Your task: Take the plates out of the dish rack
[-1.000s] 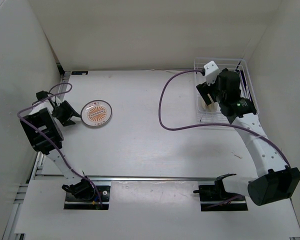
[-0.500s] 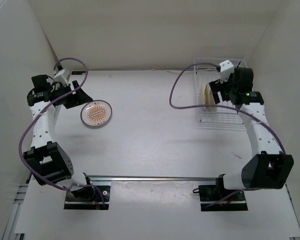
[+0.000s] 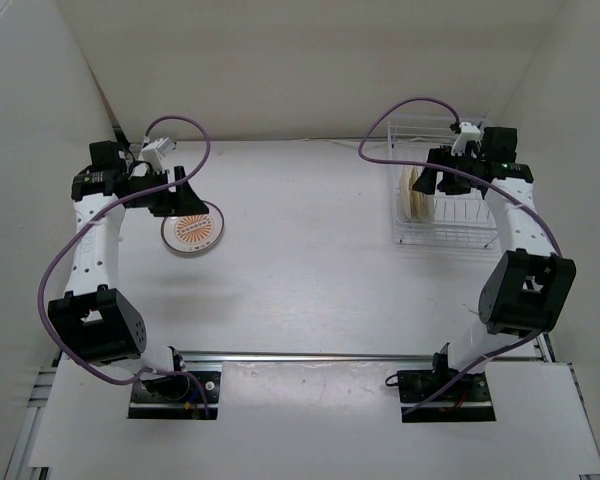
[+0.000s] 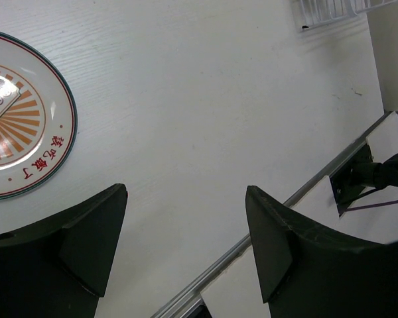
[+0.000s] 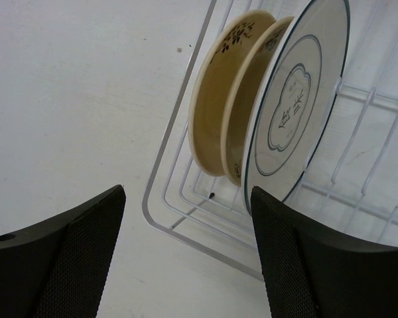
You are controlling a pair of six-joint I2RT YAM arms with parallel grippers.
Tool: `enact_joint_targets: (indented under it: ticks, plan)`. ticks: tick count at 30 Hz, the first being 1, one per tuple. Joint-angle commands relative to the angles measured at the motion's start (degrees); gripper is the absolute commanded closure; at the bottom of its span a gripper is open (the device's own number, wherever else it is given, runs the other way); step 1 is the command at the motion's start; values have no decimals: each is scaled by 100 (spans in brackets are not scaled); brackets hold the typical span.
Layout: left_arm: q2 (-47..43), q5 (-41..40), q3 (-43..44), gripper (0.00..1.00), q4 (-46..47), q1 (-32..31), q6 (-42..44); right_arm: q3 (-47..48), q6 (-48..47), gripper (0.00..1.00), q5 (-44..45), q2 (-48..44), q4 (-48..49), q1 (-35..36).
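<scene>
One orange plate [image 4: 20, 112], near left gripper [image 4: 186, 191]

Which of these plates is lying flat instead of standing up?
The orange-patterned plate, flat on the table; the other plates stand on edge in the dish rack.

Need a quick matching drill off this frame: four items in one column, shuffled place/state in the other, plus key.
Items
1. orange-patterned plate
2. white dark-rimmed plate
3. left claw
4. dish rack

Place or state
A. standing on edge between the rack's wires
B. open, nothing between its fingers
C. lying flat on the table, left side
D. sitting at the table's far right corner

Pairs: 1-C, 2-A, 3-B, 4-D
</scene>
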Motion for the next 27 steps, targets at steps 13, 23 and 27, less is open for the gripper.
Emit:
enact_joint_targets:
  ticks: [13, 23, 27]
  plan:
    - [-213, 202, 11, 17, 14, 1, 117, 474, 170, 41, 624, 385, 425, 103]
    - [-319, 202, -156, 17, 14, 1, 65, 544, 55, 50, 782, 674, 479, 103]
    - [-319, 150, -156, 17, 66, 1, 64, 597, 2, 57, 730, 727, 479, 103]
